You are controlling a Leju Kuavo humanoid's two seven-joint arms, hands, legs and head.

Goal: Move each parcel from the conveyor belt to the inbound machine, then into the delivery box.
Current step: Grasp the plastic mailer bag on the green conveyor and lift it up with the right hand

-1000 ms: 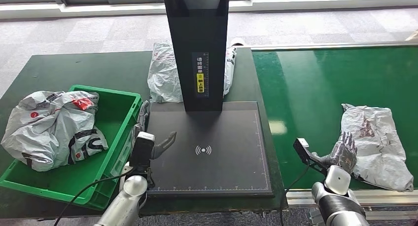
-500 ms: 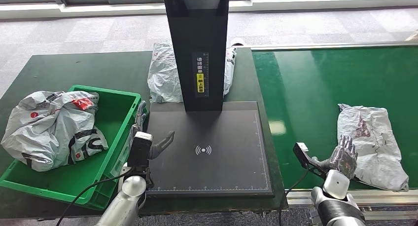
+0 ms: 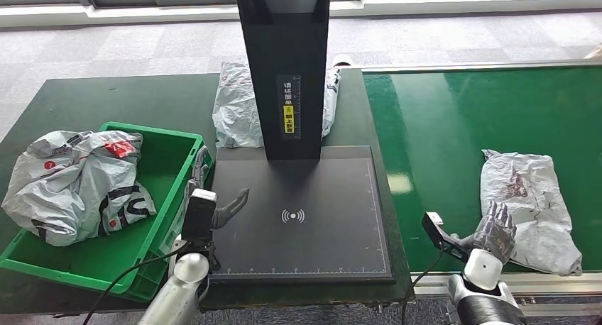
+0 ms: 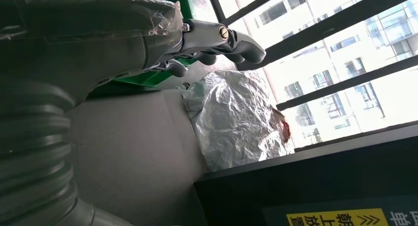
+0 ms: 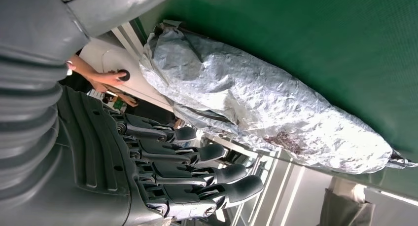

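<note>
A grey, crinkled parcel with dark red marks is being shown on the green conveyor belt; the delivery box beside the black inbound machine is being shown green.

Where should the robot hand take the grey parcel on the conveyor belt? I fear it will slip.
Likely at the near left edge of the grey parcel, coming from the side where the right robot hand is, open. The bag lies flat, crumpled and crosswise on the conveyor belt; its loose wrinkled film there offers folds to pinch.
</note>
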